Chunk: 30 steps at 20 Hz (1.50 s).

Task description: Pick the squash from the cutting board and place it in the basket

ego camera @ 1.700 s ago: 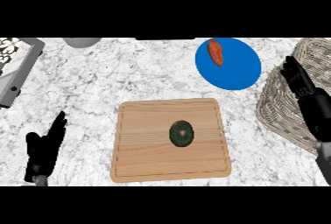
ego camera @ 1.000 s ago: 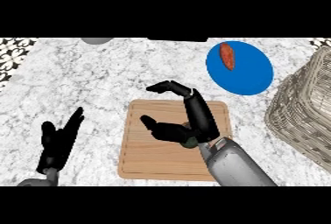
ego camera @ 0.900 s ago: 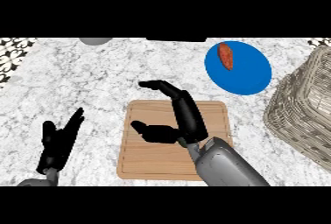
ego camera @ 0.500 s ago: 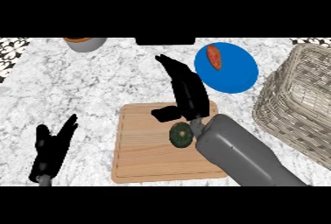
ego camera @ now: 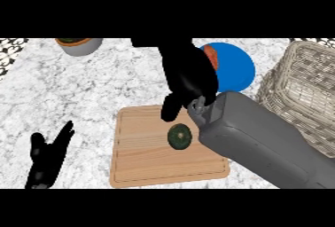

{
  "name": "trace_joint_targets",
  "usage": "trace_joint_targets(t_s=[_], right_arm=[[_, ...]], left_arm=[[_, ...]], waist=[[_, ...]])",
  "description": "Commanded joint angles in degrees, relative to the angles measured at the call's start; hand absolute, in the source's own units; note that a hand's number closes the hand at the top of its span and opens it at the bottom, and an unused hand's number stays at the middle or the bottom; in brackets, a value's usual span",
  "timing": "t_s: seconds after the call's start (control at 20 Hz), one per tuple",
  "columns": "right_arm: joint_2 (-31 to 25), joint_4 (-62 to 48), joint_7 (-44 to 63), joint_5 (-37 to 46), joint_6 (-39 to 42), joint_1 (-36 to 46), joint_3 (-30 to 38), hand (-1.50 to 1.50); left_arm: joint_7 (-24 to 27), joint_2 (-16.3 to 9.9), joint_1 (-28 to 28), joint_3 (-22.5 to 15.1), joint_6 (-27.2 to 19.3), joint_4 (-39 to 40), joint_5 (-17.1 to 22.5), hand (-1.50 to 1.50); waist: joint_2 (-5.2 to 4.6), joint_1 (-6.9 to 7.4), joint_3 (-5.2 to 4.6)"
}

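A dark green squash [ego camera: 179, 136] lies near the middle of the wooden cutting board [ego camera: 147, 157]. My right hand [ego camera: 188, 77] hovers open above the board's far edge, its thumb hanging down just left of and beyond the squash, not holding it. The grey right forearm [ego camera: 262, 142] crosses the board's right side and hides that part. A woven basket [ego camera: 307, 88] stands at the right edge. At the lower left my left hand [ego camera: 49, 155] rests open, fingers up.
A blue plate [ego camera: 234, 68] with an orange-red item [ego camera: 211, 55] lies beyond the board, partly behind my right hand. A grey bowl [ego camera: 79, 45] stands at the far left of the marble counter [ego camera: 72, 97]. A patterned object shows at the top left corner.
My right hand has moved a little further away, toward the plate, and turned, its thumb now pointing down. The squash stays on the board. The view has shifted.
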<state>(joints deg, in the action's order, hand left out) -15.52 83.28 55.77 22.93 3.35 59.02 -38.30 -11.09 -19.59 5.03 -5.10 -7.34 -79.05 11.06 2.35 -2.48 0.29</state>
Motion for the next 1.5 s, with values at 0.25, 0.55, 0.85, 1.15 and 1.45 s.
trace_joint_targets(t_s=[0.25,0.55,0.85,1.15,1.45], right_arm=[[-4.12,8.21,19.21,-18.09,22.61,6.18,4.71,-1.50],[-6.96,15.29,24.61,-24.45,21.89,4.91,3.09,-1.50],[-7.24,17.23,24.92,-22.87,15.89,1.77,0.72,-1.50],[-6.67,19.33,21.82,-17.81,11.20,-4.36,-1.33,-1.50],[-5.23,13.16,16.38,-11.49,10.89,-6.97,-3.05,-1.50]], left_arm=[[-4.37,0.43,2.42,-0.57,0.03,-0.49,0.59,0.00],[-1.78,0.92,2.65,0.22,1.01,1.30,0.68,0.00],[-1.10,2.27,2.89,-1.17,1.52,1.44,-0.40,0.00],[-1.62,2.01,4.63,-1.16,2.10,-1.52,-0.59,0.00],[-3.07,1.34,0.85,0.14,3.03,0.13,-0.55,0.00]], waist=[[-0.93,-0.03,-0.41],[-1.16,-0.20,-0.44],[-1.78,1.28,-0.41],[-1.97,2.13,-0.33],[-2.33,2.32,-0.34]])
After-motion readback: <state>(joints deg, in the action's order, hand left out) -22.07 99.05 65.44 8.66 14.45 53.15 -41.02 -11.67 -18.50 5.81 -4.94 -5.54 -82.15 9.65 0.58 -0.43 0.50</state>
